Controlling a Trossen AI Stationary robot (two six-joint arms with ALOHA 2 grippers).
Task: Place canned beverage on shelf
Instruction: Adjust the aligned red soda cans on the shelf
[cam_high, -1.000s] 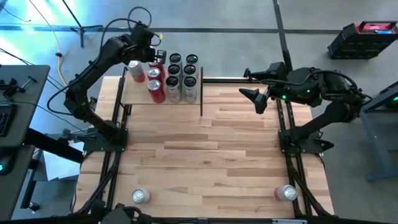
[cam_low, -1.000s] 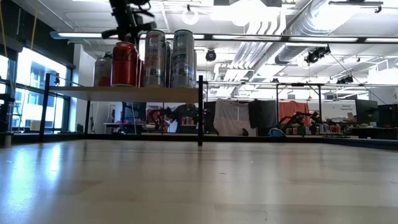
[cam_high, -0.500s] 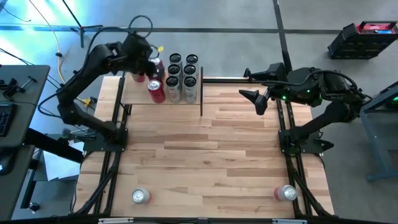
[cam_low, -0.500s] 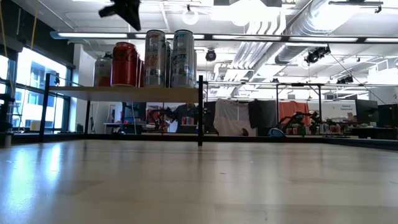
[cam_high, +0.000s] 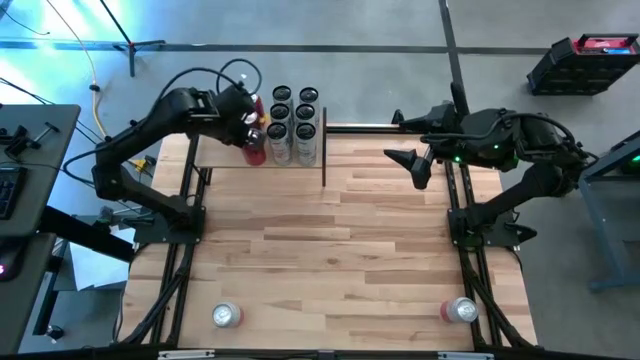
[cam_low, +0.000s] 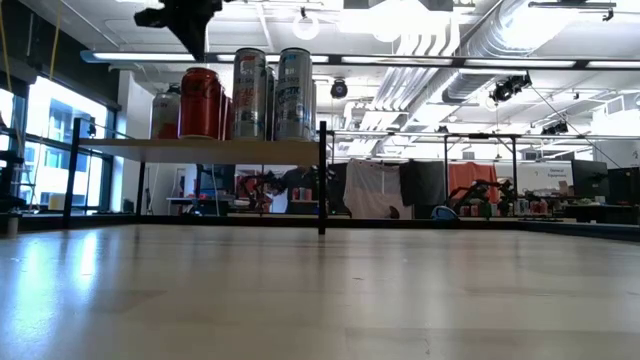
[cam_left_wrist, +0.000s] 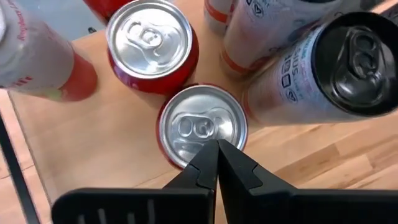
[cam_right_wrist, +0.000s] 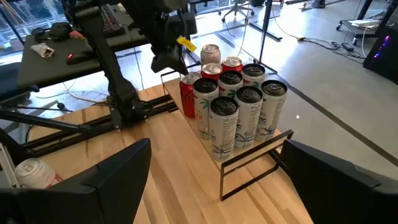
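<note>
In the upper left of the high view, the left pincer (cam_high: 250, 118) hangs clenched and empty above the shelf (cam_high: 215, 152), directly over a red can (cam_left_wrist: 200, 127) standing upright among the other cans (cam_high: 292, 125). The right pincer (cam_high: 412, 160) waits spread wide and empty at the upper right. Two cans (cam_high: 227, 316) stand on the counter (cam_high: 330, 250) along the bottom edge. The risk, as I judge it: any dip or sideways swing of the clenched tips could strike the can tops and topple the tightly packed group.
</note>
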